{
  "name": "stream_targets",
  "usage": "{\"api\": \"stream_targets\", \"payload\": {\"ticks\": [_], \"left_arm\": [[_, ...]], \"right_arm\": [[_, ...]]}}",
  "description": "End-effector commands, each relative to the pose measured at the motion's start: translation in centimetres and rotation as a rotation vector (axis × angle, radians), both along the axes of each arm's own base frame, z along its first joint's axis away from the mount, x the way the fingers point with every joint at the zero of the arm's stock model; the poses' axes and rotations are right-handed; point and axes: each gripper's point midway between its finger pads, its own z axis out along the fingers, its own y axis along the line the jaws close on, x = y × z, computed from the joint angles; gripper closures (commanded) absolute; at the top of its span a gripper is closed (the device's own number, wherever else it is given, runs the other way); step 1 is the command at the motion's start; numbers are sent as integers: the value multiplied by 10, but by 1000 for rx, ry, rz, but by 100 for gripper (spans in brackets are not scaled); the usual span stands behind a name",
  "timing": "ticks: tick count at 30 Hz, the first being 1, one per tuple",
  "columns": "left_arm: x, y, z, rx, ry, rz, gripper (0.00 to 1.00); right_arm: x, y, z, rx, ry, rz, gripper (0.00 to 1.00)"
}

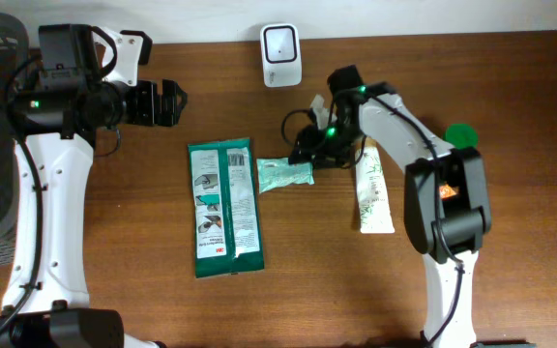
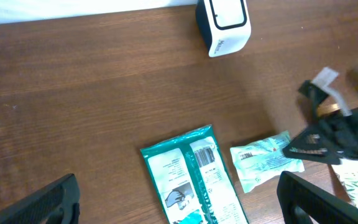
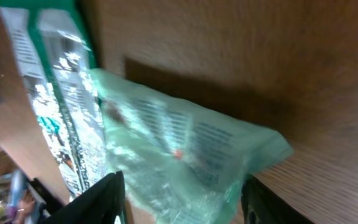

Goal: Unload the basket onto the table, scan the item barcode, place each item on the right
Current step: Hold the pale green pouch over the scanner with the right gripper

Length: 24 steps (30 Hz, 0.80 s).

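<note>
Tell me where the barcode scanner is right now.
In the overhead view the white scanner stands at the far edge of the table, near the middle, beyond the large green packet and the small pale green packet.

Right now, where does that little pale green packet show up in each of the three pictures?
Overhead: the pale green packet lies mid-table, near the picture's centre.
Left wrist: the packet sits at the lower right.
Right wrist: the packet is seen close up and fills the middle.
Shared landmark: the big dark green pack, beside one end of the packet in all three views.
</note>
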Motion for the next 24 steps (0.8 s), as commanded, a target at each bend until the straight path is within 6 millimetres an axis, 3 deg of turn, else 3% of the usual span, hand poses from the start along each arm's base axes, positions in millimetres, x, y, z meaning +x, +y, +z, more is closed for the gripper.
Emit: {"api": "stream_targets", "payload": {"ticks": [1,5,9,10,12,13,14,16,17,19,21,24], "left_arm": [[0,2,6,11,-19,-7,1],[0,2,6,11,-19,-7,1],[0,2,6,11,-19,-7,1],[0,2,6,11,-19,-7,1],[0,2,6,11,-19,-7,1],[0,2,6,11,-19,-7,1],[0,2,6,11,-19,-7,1],[0,2,6,11,-19,-7,1],[0,2,6,11,-19,-7,1],[0,2,6,11,-19,-7,1],[0,2,6,11,-19,-7,1],[0,2,6,11,-19,-7,1]], "right_arm": [[-19,6,-21,30,101,-19,47],[-21,6,-34,33,103,-48,53],[-14,10,-28,75,70,-41,88],[-13,14,-15,109,29,-5,94],[-7,14,19,146,-41,9,96],[-5,12,45,181,-104,34,96],[-1,3,79,198,-172,22,96],[2,-31,167,226,-373,-35,96],[-2,-44,199,233,-447,-58,96],[-16,-62,239,238,-513,-111,96],[-31,-67,265,250,-546,-138,96],[-37,-66,278,255,-567,-149,96]]}}
